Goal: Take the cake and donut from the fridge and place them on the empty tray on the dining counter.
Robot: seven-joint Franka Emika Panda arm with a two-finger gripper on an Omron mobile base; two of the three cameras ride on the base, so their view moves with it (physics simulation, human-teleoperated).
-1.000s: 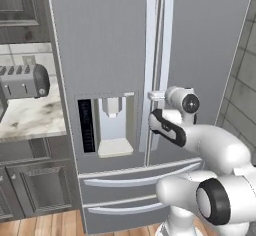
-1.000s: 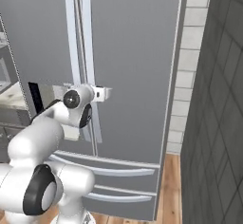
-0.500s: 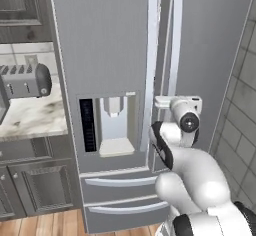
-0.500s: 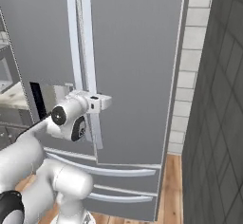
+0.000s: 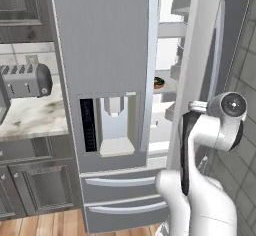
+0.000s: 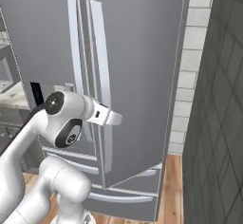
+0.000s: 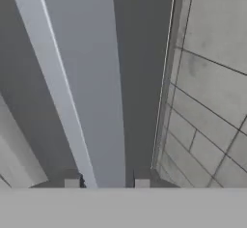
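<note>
The grey steel fridge (image 5: 107, 50) stands straight ahead with its left door closed. Its right door (image 6: 142, 52) is swung partly out, showing white shelves (image 5: 170, 30) through the gap. My gripper (image 6: 114, 119) is at that door's long vertical handle (image 6: 100, 66). In the hand view the handle (image 7: 91, 101) runs down between my fingertips (image 7: 72, 183), and the gripper (image 7: 107, 183) is shut on it. A small dark round thing (image 5: 159, 82) sits on a middle shelf; I cannot tell if it is the donut. The cake, tray and dining counter are out of view.
A steel toaster (image 5: 25, 80) stands on the marbled wall counter (image 5: 30, 122) left of the fridge, above dark cabinets (image 5: 30, 195). A grey tiled wall (image 6: 213, 99) rises close on the right. The floor (image 6: 171, 190) is wood.
The right fridge door has swung out toward me as my arm drew back with the handle, and the white interior now shows. My fingers have narrowed onto the handle.
</note>
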